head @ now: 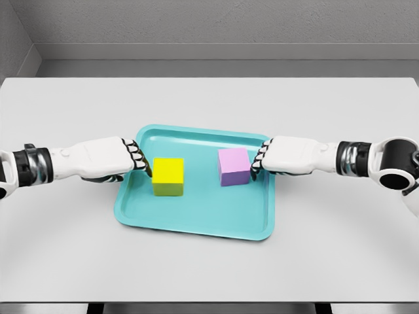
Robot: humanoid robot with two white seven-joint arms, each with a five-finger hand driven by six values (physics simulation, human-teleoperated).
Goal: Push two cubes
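Nearest the camera lies the front edge of the grey tabletop [196, 275], and on it, a little further back, sits a shallow teal tray [190, 222] with a raised rim, its near side running slightly askew to the tabletop's edge. Two cubes stand on the tray floor, apart from each other with bare teal between them. One is a yellow cube [168, 176] in the left half of the tray, its green-tinted front face turned toward the camera. Its companion, a light purple cube [234, 166], stands in the right half, set a little further back and turned slightly off square. From the picture's left comes a white arm whose left hand [124, 160] reaches over the tray's left rim; its fingers are curled into a loose fist holding nothing, and the dark-jointed knuckles sit right against the yellow cube's left side, touching or almost so. From the right comes the other white arm, its right hand [278, 156] over the tray's right rim, likewise clenched on nothing, with its knuckles pressed at the light purple cube's right face. Both forearms lie low and nearly level across the tabletop, pointing inward toward each other. Behind the tabletop rises a plain grey wall [216, 26].
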